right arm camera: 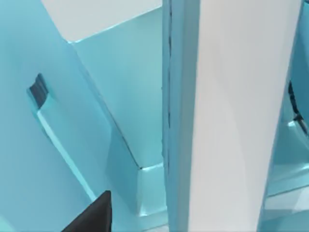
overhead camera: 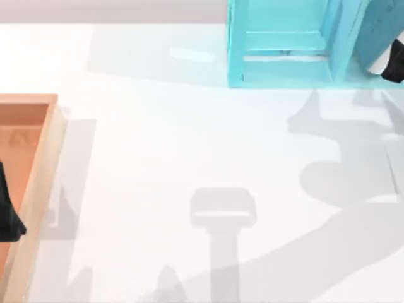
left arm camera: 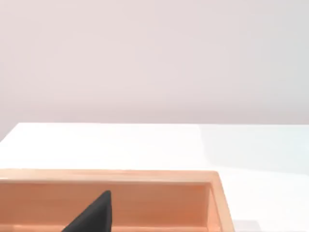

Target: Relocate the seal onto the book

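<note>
Plain white table (overhead camera: 189, 139); light-blue shelf unit (overhead camera: 284, 44); orange-tan wooden tray (overhead camera: 38, 158) with paler rim; black gripper fingers (left arm camera: 94, 215); teal-blue book (overhead camera: 385, 25).

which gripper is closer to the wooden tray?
Left. The left gripper sits over the wooden tray at the table's left edge; the right gripper is far right, by the blue shelf.

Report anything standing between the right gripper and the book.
Nothing visible does. In the top view the right gripper sits at the far right edge, directly beside the book, which is next to the light-blue shelf. The left gripper is parked over the wooden tray at the left.
</note>
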Motion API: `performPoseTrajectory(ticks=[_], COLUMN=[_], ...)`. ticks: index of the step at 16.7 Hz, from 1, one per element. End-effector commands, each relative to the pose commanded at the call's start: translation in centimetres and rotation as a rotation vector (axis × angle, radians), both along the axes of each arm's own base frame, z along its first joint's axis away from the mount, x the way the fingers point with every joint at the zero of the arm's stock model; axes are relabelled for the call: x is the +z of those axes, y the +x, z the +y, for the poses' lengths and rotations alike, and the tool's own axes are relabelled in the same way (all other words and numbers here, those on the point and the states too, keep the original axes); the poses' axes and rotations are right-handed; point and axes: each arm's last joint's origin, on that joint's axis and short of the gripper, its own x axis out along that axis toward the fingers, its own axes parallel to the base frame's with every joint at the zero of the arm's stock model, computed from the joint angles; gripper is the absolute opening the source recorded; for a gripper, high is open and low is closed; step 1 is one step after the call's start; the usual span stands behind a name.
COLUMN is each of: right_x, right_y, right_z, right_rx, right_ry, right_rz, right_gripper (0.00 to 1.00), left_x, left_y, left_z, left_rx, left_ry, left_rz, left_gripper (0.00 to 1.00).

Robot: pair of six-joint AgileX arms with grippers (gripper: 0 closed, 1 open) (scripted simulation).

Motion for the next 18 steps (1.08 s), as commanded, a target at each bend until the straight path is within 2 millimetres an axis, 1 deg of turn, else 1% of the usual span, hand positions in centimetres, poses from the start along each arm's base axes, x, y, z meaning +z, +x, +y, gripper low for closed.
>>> performPoseTrajectory(ticks=[5,7,9,13,18], right_x=[-0.5,-0.7,-0.8,-0.8,-0.8], right_y=[5.5,6.9,7.4,7.4,7.4], right_z=[0.2,0.4,0.5,0.5,0.5], right_rx=[0.0,0.0,0.0,0.0,0.0], right_ry=[0.0,0.0,0.0,0.0,0.0], right_rz=[-0.005,-0.004,-0.001,-0.001,-0.001], right_gripper=[1.0,1.0,1.0,1.0,0.62], left_x=[0.0,0.0,0.0,0.0,0.0], left_y=[0.0,0.0,0.0,0.0,0.0], left_z=[0.0,0.0,0.0,0.0,0.0], left_rx=[0.0,0.0,0.0,0.0,0.0], left_ry=[0.0,0.0,0.0,0.0,0.0], left_rz=[0.0,0.0,0.0,0.0,0.0], left_gripper=[1.0,1.0,1.0,1.0,1.0])
